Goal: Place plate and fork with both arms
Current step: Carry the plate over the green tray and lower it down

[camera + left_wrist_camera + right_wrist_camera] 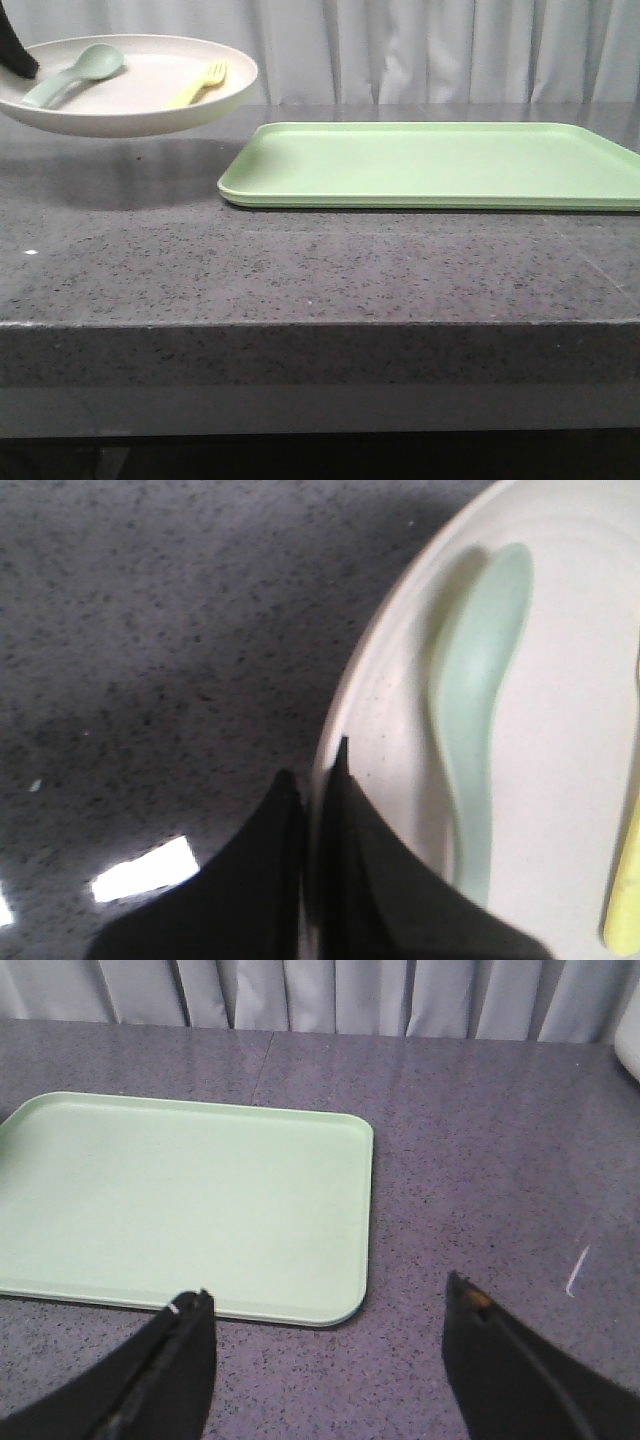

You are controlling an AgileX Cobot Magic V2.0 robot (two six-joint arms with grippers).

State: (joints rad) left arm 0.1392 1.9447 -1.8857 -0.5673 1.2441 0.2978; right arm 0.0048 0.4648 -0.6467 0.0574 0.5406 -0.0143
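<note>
Two hands differ: the left hand point(318, 780) pinches the rim of the plate point(140, 110) between its fingers, pressed nearly together, while the right hand point(325, 1310) is spread wide, holding nothing, over the counter point(480, 1160) beside the green tray point(440, 165). Lifted clear of the counter, the cream plate hangs left of the tray, carrying the pale-yellow fork point(200, 85) and a grey-green spoon point(75, 72).
</note>
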